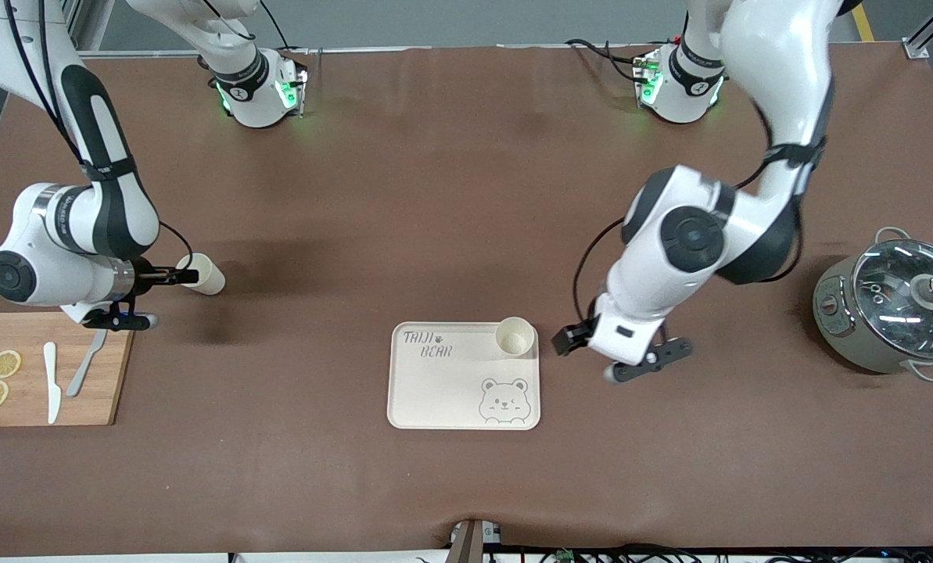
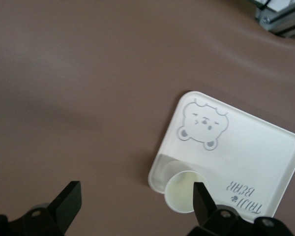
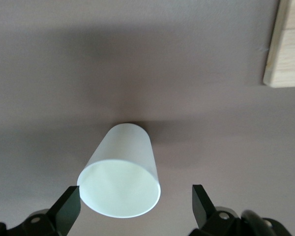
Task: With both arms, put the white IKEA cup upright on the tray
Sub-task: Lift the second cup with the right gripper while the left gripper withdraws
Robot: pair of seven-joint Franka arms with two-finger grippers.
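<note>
One white cup [image 1: 514, 337] stands upright on a corner of the cream tray [image 1: 450, 391], the corner toward the left arm's end. My left gripper [image 1: 572, 340] is open and empty over the table beside that corner. The left wrist view shows the cup [image 2: 182, 191] on the tray [image 2: 246, 152] next to one of my fingers [image 2: 201, 196]. A second white cup [image 1: 205, 274] stands upright on the table toward the right arm's end. My right gripper [image 1: 178, 276] is open at its mouth. In the right wrist view the cup [image 3: 120, 169] stands between the open fingers [image 3: 69, 205].
A wooden cutting board [image 1: 83, 410] with lemon slices, a white knife and a silver knife lies nearer the front camera than the right gripper; its corner shows in the right wrist view [image 3: 287, 44]. A pot with a glass lid [image 1: 896, 305] stands at the left arm's end.
</note>
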